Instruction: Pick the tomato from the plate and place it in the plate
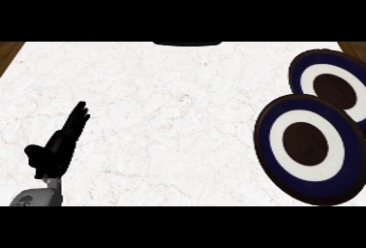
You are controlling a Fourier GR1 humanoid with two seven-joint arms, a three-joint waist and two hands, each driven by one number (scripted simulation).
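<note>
Now I count two plates, near plate [310,150] and far plate [332,85] (rims overlapping), and one left hand [58,145], fingers straight, holding nothing, on the counter [172,106].

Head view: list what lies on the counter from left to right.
Left hand, open with fingers straight → bare white counter → nearer plate → farther plate, partly behind it. No tomato shows.

A white marble-patterned counter [178,111] is seen filling most of the view. Brown wood [8,53] is shown at both far corners, and a dark object [187,43] is cut off at the far edge.
</note>
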